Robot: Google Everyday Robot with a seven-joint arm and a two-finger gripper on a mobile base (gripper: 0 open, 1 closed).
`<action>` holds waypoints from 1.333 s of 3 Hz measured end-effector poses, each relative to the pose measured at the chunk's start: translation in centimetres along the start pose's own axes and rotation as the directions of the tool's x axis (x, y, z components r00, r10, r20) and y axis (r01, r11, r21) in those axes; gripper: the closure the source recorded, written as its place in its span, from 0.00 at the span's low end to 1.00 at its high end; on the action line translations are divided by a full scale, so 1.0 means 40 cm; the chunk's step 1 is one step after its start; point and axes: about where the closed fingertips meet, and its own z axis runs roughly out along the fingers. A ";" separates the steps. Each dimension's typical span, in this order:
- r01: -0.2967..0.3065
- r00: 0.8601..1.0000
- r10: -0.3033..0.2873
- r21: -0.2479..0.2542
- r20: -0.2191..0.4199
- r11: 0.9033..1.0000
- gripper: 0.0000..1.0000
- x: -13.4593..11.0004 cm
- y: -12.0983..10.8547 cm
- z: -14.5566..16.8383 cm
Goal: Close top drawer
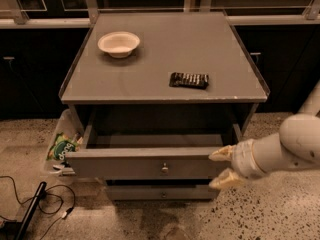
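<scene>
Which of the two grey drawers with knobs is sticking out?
The upper, wider drawer: it's pulled partway out, with the claw at its right end. The lower drawer is shut.

Matt wooden top drawer (135,163) beside gripper (222,167)
</scene>
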 end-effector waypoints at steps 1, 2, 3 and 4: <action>0.015 0.999 -0.014 0.020 -0.029 1.000 0.65 0.020 -0.132 0.022; 0.017 0.999 -0.016 0.029 -0.041 0.999 0.88 0.031 -0.168 0.032; 0.017 0.999 -0.016 0.028 -0.041 0.999 0.86 0.031 -0.168 0.032; 0.017 0.999 -0.016 0.028 -0.041 0.999 0.62 0.031 -0.168 0.032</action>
